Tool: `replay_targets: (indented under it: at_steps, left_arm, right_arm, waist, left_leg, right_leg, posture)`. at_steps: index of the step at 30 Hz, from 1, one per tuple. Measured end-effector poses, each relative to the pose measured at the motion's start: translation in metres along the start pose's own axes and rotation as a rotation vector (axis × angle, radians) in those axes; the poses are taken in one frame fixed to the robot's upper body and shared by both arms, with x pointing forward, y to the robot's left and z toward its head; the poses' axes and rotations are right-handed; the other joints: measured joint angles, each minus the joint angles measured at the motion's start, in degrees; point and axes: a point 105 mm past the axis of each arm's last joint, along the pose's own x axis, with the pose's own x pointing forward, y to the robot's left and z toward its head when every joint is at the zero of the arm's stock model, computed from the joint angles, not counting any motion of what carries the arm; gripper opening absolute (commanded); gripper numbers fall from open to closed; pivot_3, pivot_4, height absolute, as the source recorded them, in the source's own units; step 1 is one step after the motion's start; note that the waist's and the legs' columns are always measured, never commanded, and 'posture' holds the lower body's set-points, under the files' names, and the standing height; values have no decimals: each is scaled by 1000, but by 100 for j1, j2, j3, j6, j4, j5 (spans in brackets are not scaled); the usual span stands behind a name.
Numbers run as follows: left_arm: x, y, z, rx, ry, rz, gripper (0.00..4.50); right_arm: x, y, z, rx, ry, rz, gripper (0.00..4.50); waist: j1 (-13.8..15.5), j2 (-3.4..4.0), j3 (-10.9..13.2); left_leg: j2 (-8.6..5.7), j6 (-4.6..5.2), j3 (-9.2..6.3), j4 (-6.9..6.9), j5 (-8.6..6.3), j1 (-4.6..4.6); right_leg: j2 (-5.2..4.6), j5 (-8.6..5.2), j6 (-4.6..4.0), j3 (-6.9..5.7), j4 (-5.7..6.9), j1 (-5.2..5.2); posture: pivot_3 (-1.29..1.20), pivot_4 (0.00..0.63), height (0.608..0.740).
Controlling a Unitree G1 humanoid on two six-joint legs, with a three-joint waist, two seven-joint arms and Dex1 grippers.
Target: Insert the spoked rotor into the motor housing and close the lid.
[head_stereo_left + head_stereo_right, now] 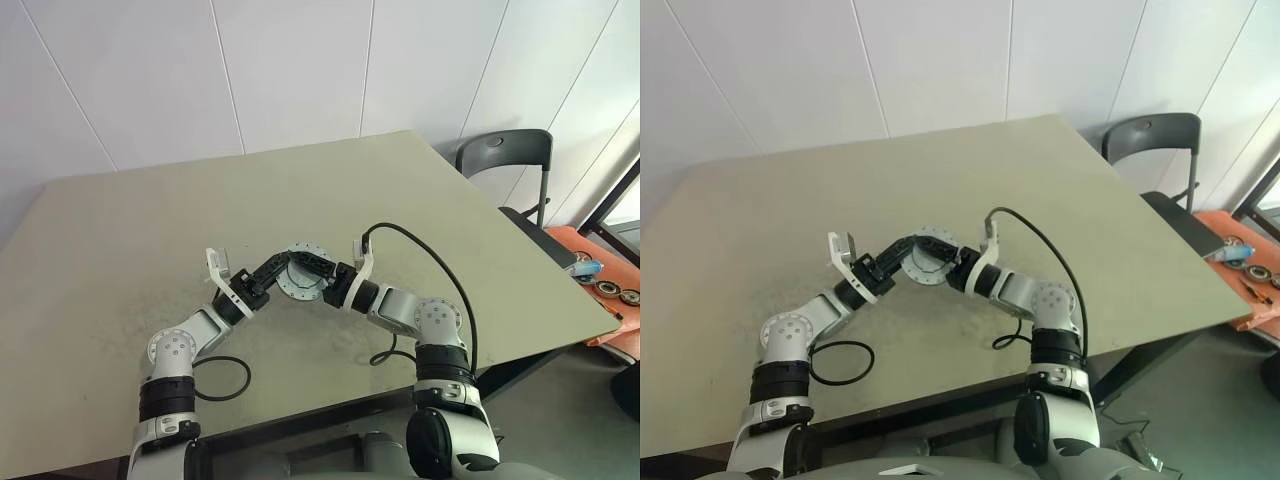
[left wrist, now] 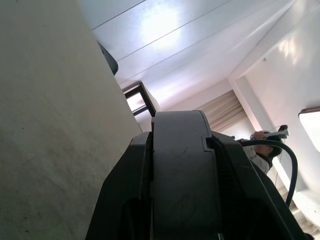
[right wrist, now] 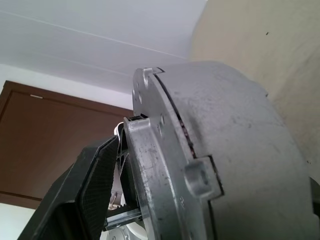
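A round grey motor housing (image 3: 240, 150) is held up on edge over the middle of the table (image 1: 150, 230). The lid (image 3: 155, 170), a flat grey plate with notched ears, lies against its face with a thin seam between them. From the left, my left gripper (image 1: 316, 262) is shut on the housing's upper rim (image 1: 298, 284). My right gripper (image 1: 326, 279) comes in from the right and is open, its jaws standing wide on either side of the housing. One of its ribbed fingers (image 3: 95, 190) stands just off the lid. The spoked rotor is hidden.
A black cable (image 1: 225, 378) loops on the table near its front edge. A dark chair (image 1: 505, 152) stands past the table's far right corner. Beyond the right edge, an orange tray (image 1: 612, 280) holds small parts. A person (image 2: 260, 150) stands far off.
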Motion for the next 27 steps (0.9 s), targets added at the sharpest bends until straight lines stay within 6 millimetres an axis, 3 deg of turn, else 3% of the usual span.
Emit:
replay_targets:
  at_steps: [15,19,27]
  left_arm:
    - [4,4,0,-70,-56,-3,1268]
    - [5,5,2,-94,-88,1,1268]
    - [9,7,10,-135,-158,2,1268]
  right_arm:
    - [0,2,1,-6,-9,16,3812]
    - [1,6,1,-14,-4,44,4476]
    - [2,10,-1,-21,4,70,4476]
  waist:
    - [-1,0,0]
    - [3,0,0]
    - [2,-1,0]
  left_leg:
    - [0,0,0,0,0,0]
    - [0,0,1,1,0,0]
    - [0,0,0,1,0,0]
  right_leg:
    - [0,0,0,0,0,0]
    - [0,0,0,0,-1,1]
    - [0,0,0,0,-1,0]
  posture:
    - [0,0,740]
    - [0,0,740]
    - [0,0,740]
